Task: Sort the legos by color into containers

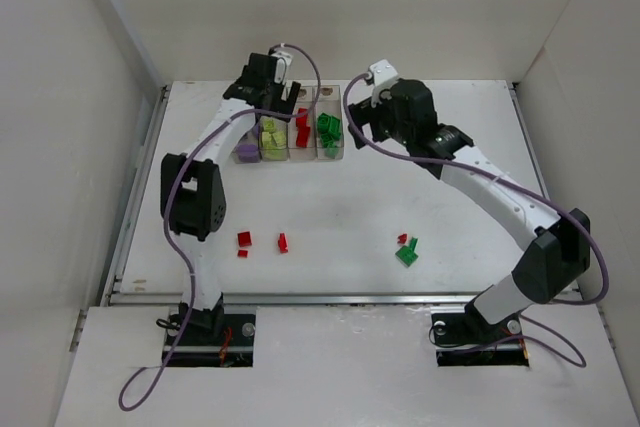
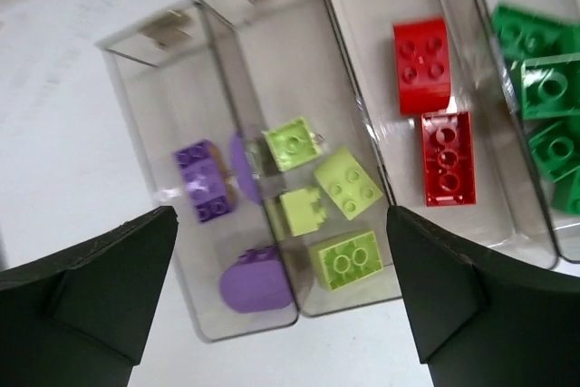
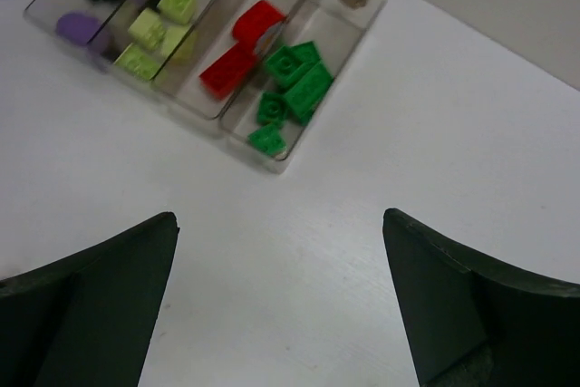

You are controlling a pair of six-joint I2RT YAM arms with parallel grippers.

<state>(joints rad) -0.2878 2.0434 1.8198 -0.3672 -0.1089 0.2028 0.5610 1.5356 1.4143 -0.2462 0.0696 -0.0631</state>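
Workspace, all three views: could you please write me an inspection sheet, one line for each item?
surface: white table.
job's things: bins hold purple, yellow-green, red and green legos, one colour each; loose red legos and a green lego lie on the table.
clutter: nothing seen.
jaws: left jaws open above the bins; right jaws open beside them, nothing held.
cables: a purple cable runs along each arm.
surroundings: white walls on three sides.

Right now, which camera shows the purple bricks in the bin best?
The left wrist view: the purple bricks sit close up, studs clear. The top view shows only a small purple blob; the right wrist view shows one, distant and blurred, near the frame's edge.
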